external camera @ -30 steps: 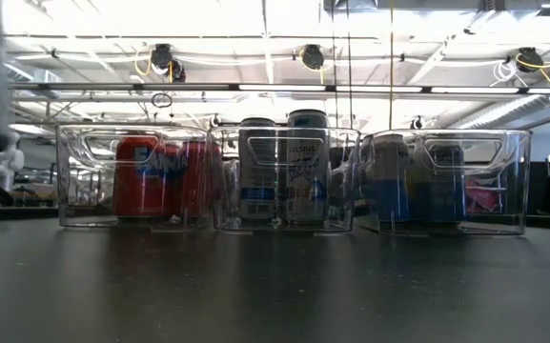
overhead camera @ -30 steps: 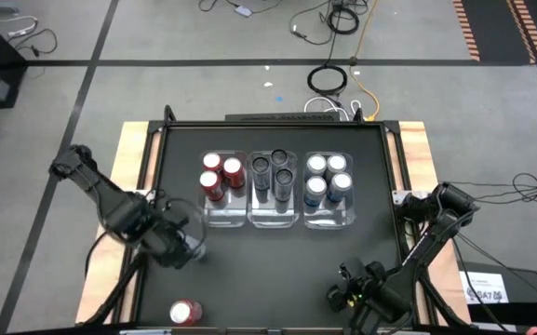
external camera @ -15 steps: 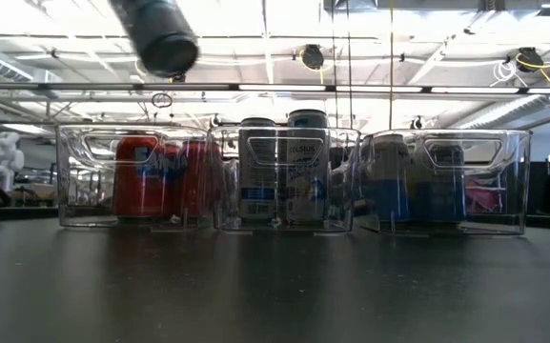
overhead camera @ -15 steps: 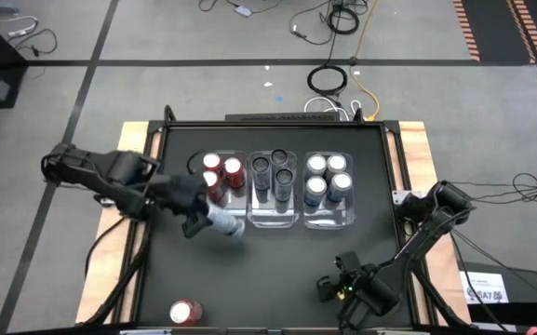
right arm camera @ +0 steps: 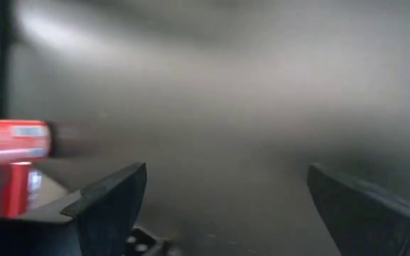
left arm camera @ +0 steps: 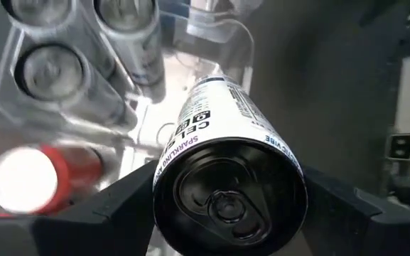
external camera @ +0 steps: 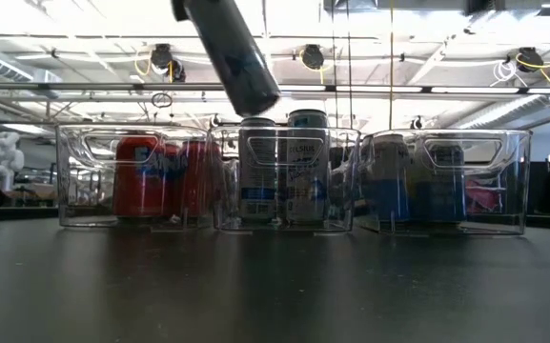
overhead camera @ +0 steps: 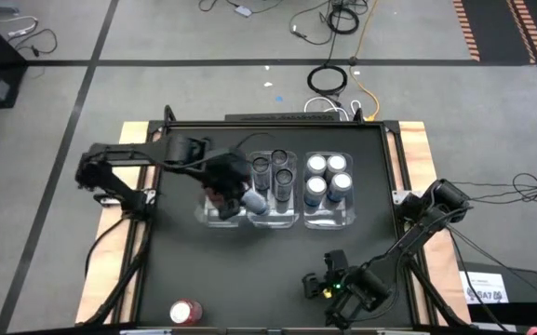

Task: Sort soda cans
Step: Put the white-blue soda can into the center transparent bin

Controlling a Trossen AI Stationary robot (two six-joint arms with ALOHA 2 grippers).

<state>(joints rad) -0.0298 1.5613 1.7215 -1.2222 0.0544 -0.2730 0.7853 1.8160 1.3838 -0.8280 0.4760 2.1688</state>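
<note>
Left gripper is clamped on a Celsius can, holding it tilted at frame center over the middle bin, presumably since the Celsius cans go there. Right gripper, lower right, has its fingers wide apart and holds nothing. 1 red can sits lower left.

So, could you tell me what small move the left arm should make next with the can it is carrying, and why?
Probably tip the Celsius can upright and lower it into the middle bin. The left gripper holds it tilted above that bin's near, free end, where three Celsius cans already stand at the far end. The right gripper waits open near the table's front.
</note>
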